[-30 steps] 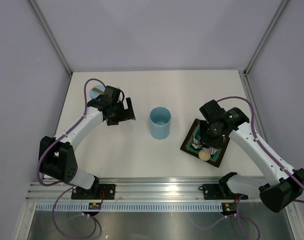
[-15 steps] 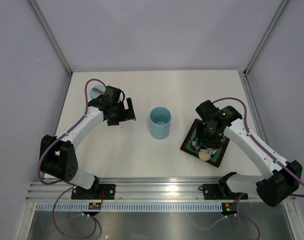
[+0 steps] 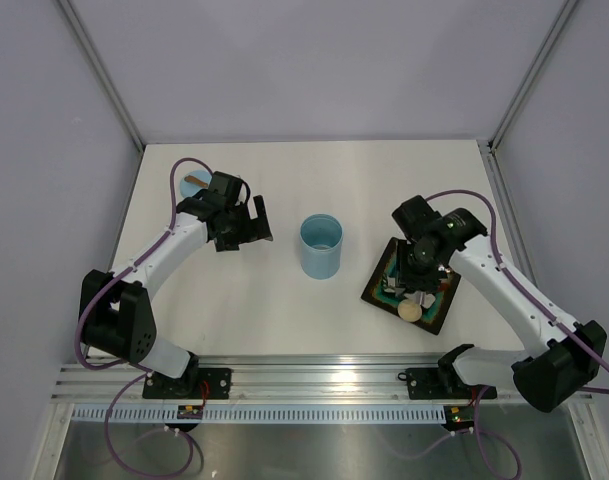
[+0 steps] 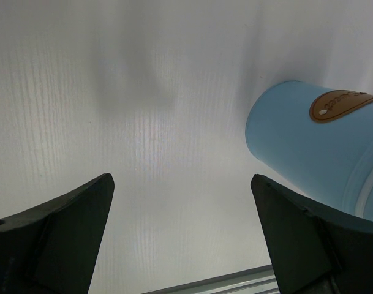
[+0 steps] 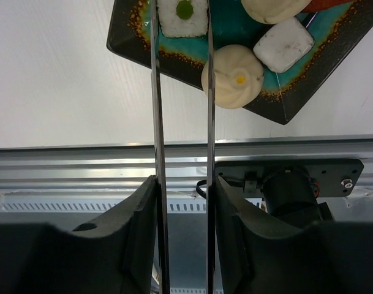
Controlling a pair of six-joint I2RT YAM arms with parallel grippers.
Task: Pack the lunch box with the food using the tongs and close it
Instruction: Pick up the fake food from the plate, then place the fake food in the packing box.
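The slim silver metal tongs [image 5: 157, 92] are polished and mirror-bright. The dark square plate with a teal centre [image 5: 128, 33] carries a glossy, speckled glaze. The round beige bun [image 5: 232, 76] looks swirled and matt. The tall light blue plastic cylinder lunch box [image 3: 321, 262] is smooth with a faint sheen; the white table [image 4: 143, 122] shows a fine matt grain

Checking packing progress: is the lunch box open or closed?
Open: the lunch box stands upright, rim uncovered; a blue tabbed disc, likely its lid, lies apart at far left.
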